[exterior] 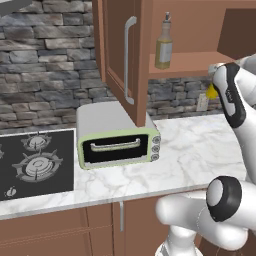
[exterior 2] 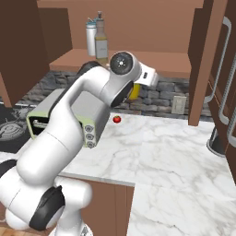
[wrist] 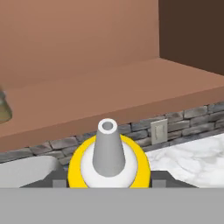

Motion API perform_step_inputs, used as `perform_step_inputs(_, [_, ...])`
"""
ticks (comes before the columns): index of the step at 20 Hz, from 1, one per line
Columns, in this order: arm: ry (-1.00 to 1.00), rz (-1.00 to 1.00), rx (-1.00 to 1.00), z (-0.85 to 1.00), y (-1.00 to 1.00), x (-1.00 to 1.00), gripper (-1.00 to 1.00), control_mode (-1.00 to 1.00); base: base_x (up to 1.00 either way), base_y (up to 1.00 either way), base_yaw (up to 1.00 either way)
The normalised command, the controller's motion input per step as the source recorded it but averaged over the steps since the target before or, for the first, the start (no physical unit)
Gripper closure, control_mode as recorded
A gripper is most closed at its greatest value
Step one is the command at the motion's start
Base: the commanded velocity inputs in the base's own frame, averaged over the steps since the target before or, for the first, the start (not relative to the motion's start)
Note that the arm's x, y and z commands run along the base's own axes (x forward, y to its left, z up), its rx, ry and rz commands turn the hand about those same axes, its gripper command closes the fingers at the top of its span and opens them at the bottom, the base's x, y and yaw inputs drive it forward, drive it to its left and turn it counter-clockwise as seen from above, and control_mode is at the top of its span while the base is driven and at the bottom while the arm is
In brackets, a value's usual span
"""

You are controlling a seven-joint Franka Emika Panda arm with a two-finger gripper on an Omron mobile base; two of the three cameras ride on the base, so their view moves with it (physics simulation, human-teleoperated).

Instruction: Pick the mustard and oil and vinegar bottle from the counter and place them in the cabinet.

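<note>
- Gripper (wrist: 108, 186) clamped on mustard (wrist: 109, 162); in hand view bottle sits at 6 o'clock, nozzle pointing toward camera, finger tips mostly hidden behind its yellow body.
- Nozzle renders grey-white in hand view, body bright yellow.
- Mustard (exterior: 212, 92) seen in left base view as yellow sliver at 3 o'clock, tucked behind arm's forearm, just below shelf edge.
- Right base view: mustard (exterior 2: 134, 91) peeks out yellow under wrist, held off counter (exterior 2: 175, 152), near frame centre, slightly toward 12.
- Held bottle sits in front of and just under cabinet (wrist: 131, 92) shelf lip; not on shelf yet.
- Oil and vinegar bottle (exterior: 163, 46) upright on cabinet shelf, at 1 o'clock in left base view; same bottle (exterior 2: 101, 39) at 12 o'clock in right base view.
- White cylindrical container (exterior 2: 91, 38) just beside it on shelf, touching or nearly, can't tell which.
- Cabinet door (exterior: 122, 60) swung open, silver bar handle (exterior: 129, 60) vertical.
- Toaster oven (exterior: 117, 136), pale green front, on counter below open door, at frame centre in left base view.
- Small red tomato-like item (exterior 2: 117, 119) on counter near backsplash, well below held bottle.
- Cooktop (exterior: 35, 162) at 9 o'clock in left base view, set into counter left of toaster oven.
- Wall outlet (wrist: 159, 131) on stone backsplash, at 4 o'clock in hand view.
</note>
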Motion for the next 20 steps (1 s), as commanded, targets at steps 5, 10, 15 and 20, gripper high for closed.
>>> perform_step_inputs(5, [-0.17, 0.00, 0.00, 0.23, 0.20, -0.06, 1.00, -1.00, 0.00, 0.00, 0.00])
perform_step_inputs(10, [-0.02, 0.00, 0.00, 0.16, 0.24, 0.04, 1.00, -1.00, 0.00, 0.00, 0.00])
perform_step_inputs(15, [0.00, 0.00, 0.00, 0.29, 0.13, 0.16, 1.00, -1.00, 0.00, 0.00, 0.00])
perform_step_inputs(20, [0.00, 0.00, 0.00, 0.40, 0.00, 0.02, 1.00, -1.00, 0.00, 0.00, 0.00])
